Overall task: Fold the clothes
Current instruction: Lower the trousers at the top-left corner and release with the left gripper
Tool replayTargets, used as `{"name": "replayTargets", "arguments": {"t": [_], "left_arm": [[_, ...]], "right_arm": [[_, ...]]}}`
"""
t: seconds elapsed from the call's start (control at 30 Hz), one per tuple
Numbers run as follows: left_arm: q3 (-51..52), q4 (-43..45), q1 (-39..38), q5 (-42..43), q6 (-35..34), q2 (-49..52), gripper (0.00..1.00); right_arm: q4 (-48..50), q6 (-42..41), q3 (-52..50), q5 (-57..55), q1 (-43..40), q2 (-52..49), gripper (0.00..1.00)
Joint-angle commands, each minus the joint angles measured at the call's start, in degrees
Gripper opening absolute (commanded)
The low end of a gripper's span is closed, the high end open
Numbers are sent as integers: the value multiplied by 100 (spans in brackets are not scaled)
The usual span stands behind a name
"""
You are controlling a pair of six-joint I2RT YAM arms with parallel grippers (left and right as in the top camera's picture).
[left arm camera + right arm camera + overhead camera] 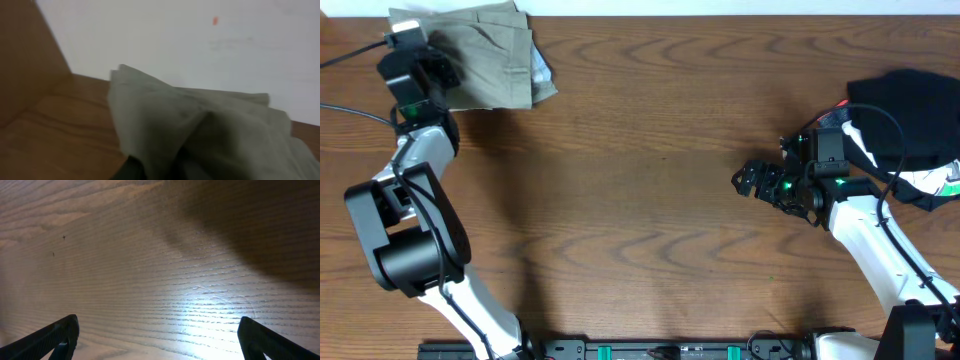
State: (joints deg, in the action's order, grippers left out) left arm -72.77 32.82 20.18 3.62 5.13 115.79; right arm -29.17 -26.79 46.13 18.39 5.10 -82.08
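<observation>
Khaki clothes (200, 135) crowd my left tool (425, 62); grasping or released, I cannot tell; they lie folded at upper left of the desk (640, 200), long axis across the frame; my right tool (750, 180), spread empty, sits well apart.

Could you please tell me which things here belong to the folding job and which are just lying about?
Job in hand: khaki shorts; left gripper at them; right gripper, open over the table.
Lying about: dark cloth heap.
</observation>
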Motion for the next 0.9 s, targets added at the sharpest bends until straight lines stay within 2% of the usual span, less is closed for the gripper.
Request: {"name": "replayTargets", "arguments": {"t": [0.0, 0.03, 0.17, 0.27, 0.4, 0.6, 0.87], "left_arm": [[-173, 66, 170, -490, 63, 9, 29], [-173, 61, 205, -562, 63, 9, 44], [-173, 35, 269, -584, 63, 9, 74], [-173, -4, 267, -584, 63, 7, 88], [-173, -175, 229, -581, -4, -48, 100], [-173, -555, 52, -575, -448, -321, 98], [-173, 31, -131, -584, -520, -345, 98]], "right_arm": [[0, -85, 22, -17, 22, 74, 99], [0, -85, 22, -17, 22, 74, 99], [2, -85, 22, -17, 22, 74, 99], [0, -85, 22, -17, 22, 74, 99], [-2, -83, 22, -17, 22, 74, 99], [0, -83, 22, -20, 22, 74, 99], [13, -81, 22, -22, 22, 74, 99]]}}
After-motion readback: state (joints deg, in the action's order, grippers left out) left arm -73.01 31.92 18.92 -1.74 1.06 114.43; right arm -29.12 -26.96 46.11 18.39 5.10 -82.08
